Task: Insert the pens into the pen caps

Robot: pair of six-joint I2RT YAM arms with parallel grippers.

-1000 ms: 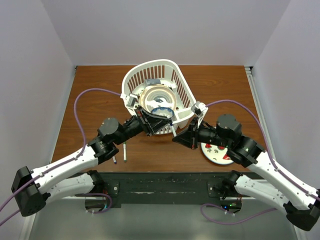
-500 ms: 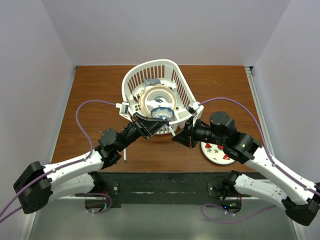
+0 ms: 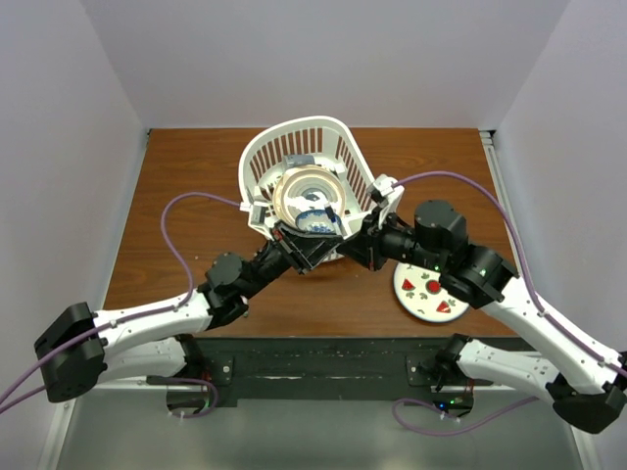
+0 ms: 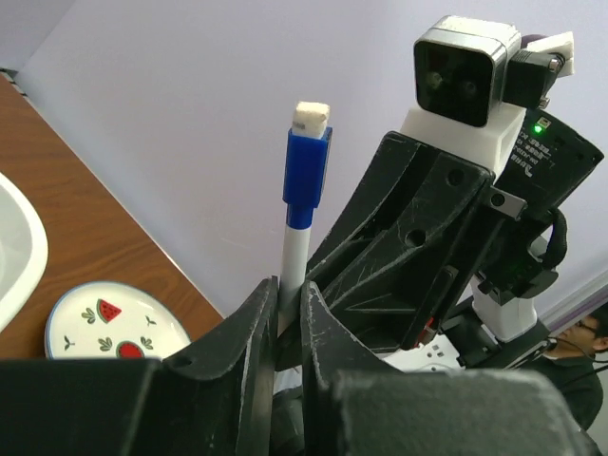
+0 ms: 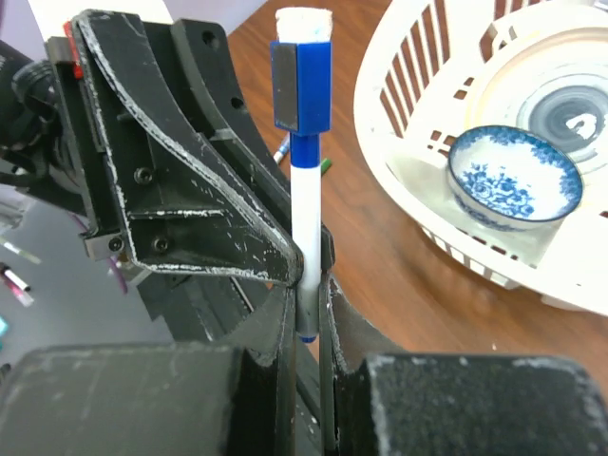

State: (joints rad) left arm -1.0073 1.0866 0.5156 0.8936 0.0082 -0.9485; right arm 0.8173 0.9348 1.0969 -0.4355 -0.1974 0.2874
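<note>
One pen [image 4: 295, 249], a white barrel with a blue pen cap [image 4: 307, 167] on its far end, stands upright between both grippers. My left gripper [image 4: 290, 296] is shut on the barrel. My right gripper [image 5: 306, 306] is shut on the pen's [image 5: 306, 211] grey tail end, just below the left gripper's fingers [image 5: 204, 180]. The blue cap [image 5: 302, 87] has a white pad on top. From above, the left gripper [image 3: 328, 253] and the right gripper [image 3: 356, 245] meet just in front of the basket. Another pen [image 5: 282, 150] lies small on the table behind them.
A white slatted basket [image 3: 294, 132] holds a tan plate and a blue patterned bowl [image 5: 513, 171]; it stands right behind the grippers. A small plate with watermelon prints [image 3: 428, 294] lies on the brown table [image 3: 196, 196] under the right arm.
The right gripper has moved a little toward the basket, still together with the left one. The left arm has swung across and now covers the pens that lay on the table. More of the watermelon plate shows.
</note>
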